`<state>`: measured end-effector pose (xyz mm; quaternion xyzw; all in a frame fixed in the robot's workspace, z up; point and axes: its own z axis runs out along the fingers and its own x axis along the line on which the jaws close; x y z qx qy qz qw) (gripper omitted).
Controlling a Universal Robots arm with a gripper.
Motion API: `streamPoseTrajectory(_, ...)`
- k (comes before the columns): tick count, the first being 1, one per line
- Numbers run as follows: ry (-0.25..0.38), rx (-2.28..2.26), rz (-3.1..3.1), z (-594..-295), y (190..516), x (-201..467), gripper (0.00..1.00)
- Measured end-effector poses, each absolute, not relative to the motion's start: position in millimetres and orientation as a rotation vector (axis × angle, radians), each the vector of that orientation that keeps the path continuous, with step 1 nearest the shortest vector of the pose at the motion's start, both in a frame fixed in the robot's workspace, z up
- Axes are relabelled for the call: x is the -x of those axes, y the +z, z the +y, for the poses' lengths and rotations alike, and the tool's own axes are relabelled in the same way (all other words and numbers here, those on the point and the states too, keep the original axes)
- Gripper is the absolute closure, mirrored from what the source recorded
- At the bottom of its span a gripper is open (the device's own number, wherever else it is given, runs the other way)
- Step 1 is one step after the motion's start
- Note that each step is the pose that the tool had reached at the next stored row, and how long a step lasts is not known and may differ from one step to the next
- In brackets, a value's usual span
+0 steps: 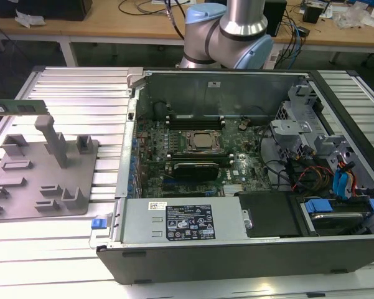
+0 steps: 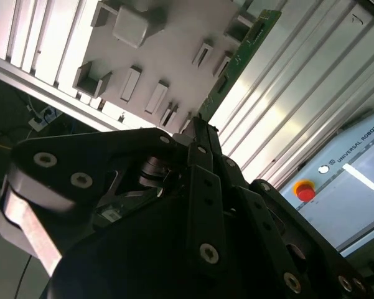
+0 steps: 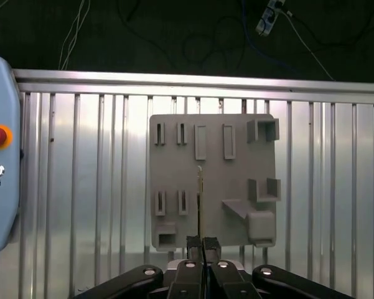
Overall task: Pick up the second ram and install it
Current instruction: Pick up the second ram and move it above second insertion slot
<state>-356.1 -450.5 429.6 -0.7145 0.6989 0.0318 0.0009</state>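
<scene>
Ram (image 1: 18,108) held by one end, lifted above the plate, near the counter's edge at the exterior view's left.
Your pincer (image 3: 202,244) is closed on the stick's near end. In the first wrist view the board runs edge-on out over the grey plate (image 3: 174,168). Judge it light, thin and stiff, but fragile. An end hold gives it leverage, so side load could twist or crack it. The best purchase is on the flat faces by the edge, off the chips and contacts. The open case (image 1: 224,73) sits well apart across the counter (image 1: 81,93).
</scene>
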Motion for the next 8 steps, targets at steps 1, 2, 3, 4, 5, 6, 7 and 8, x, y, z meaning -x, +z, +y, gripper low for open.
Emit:
streamPoseTrajectory(1,0.100,2.243,2.194,-450,430,354,0.91)
streamPoseTrajectory(2,0.100,2.243,2.194,-450,430,351,0.91)
streamPoseTrajectory(3,0.100,2.243,2.194,-450,430,349,0.91)
streamPoseTrajectory(4,0.100,2.243,2.194,-450,430,347,0.91)
streamPoseTrajectory(5,0.100,2.243,2.194,-450,430,343,0.91)
streamPoseTrajectory(6,0.100,2.243,2.194,-450,430,341,0.91)
streamPoseTrajectory(7,0.100,2.243,2.194,-450,430,338,0.91)
streamPoseTrajectory(8,0.100,2.243,2.194,-450,430,334,0.91)
